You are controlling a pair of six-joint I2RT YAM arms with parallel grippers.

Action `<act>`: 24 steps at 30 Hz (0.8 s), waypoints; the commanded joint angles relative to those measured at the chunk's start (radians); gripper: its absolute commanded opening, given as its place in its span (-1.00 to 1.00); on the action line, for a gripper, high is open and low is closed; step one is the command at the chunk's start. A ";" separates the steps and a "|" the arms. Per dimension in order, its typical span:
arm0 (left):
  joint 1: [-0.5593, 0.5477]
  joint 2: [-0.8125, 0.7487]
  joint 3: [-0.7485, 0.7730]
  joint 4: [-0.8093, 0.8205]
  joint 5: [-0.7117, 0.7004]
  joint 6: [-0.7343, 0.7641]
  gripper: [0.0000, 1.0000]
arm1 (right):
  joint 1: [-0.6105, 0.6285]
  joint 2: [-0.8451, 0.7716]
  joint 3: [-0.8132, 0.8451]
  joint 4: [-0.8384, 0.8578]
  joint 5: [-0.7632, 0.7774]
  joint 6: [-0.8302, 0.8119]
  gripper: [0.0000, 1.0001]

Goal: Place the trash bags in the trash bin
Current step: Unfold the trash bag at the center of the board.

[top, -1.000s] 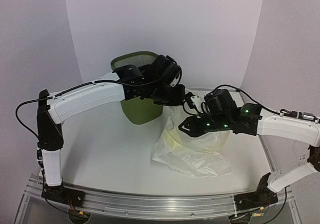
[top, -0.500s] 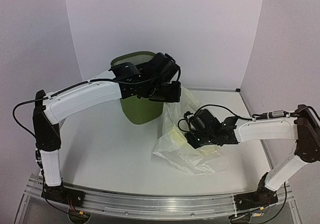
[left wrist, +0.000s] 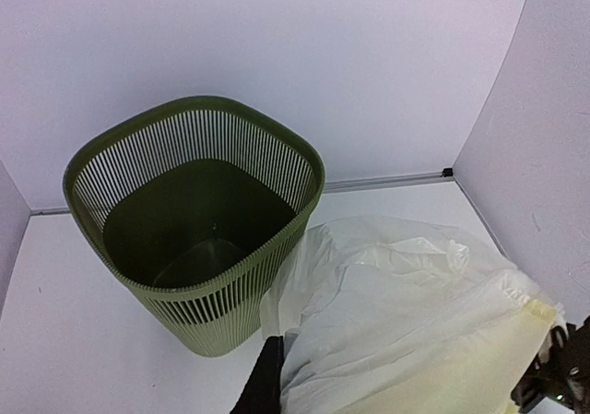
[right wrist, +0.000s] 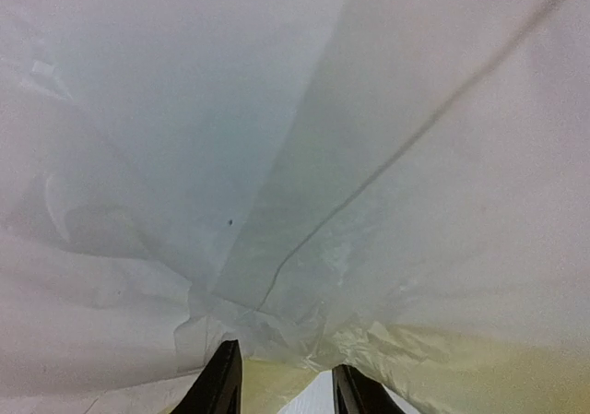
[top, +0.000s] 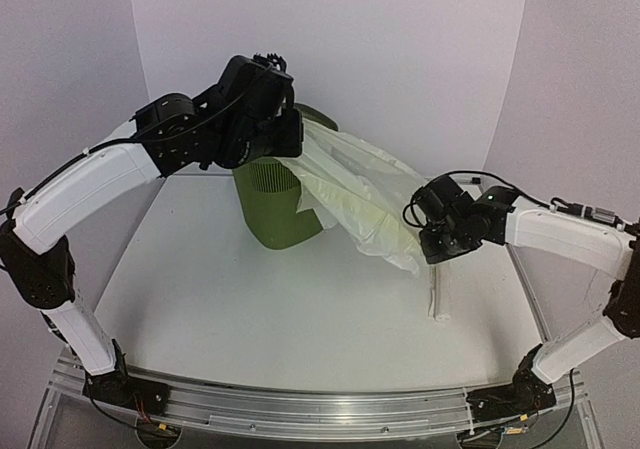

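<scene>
Holding the trash bag (top: 355,194) stretched in air beside the trash bin (top: 275,204): left gripper (top: 290,134), pressed together, pinches one end high near the rim; right gripper (top: 432,241) is partly open at the other, keeping film spread above the bench (top: 250,299).

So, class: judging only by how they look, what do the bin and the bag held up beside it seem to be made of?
The trash bin: looks like moulded plastic, olive-green, matt to slightly glossy; its thin, even vertical slats and smooth rounded rim suggest this.

The trash bag: looks like thin plastic film, pale whitish-yellow and translucent; it creases, drapes softly and lets light through in the right wrist view.
</scene>
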 commanded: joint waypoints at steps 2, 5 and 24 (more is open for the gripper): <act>0.007 -0.059 -0.091 0.085 0.046 0.055 -1.00 | -0.004 -0.096 0.126 -0.122 -0.079 -0.039 -0.30; 0.007 -0.036 -0.115 0.103 0.140 0.041 -1.00 | -0.004 -0.105 0.154 -0.097 -0.241 -0.103 -0.26; 0.007 0.211 0.107 0.068 0.432 -0.139 -1.00 | 0.115 0.015 -0.078 0.495 -0.690 -0.150 -0.08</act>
